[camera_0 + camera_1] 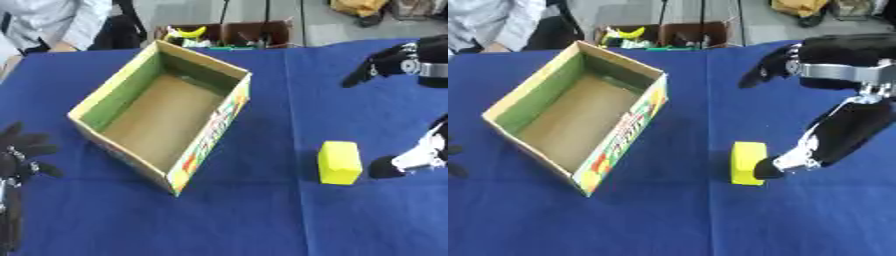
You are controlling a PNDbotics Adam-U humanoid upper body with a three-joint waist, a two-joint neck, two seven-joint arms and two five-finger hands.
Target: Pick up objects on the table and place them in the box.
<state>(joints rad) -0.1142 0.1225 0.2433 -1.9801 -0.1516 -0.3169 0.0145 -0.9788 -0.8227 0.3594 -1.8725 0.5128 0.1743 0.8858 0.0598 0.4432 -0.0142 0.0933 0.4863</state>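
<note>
One block (339, 162), yellow, stands on the blue cloth (262, 220) to the right of the box (223, 116), apart from it. My right hand (833, 135) is open to the right of it without gripping: one fingertip (765, 171) sits just beside its right face, the others are higher and further back, away from it. If I close off-centre, I judge the block may tip or skid away. The box looks empty. My left hand (17, 150) rests relaxed at the lower left, fingers up
</note>
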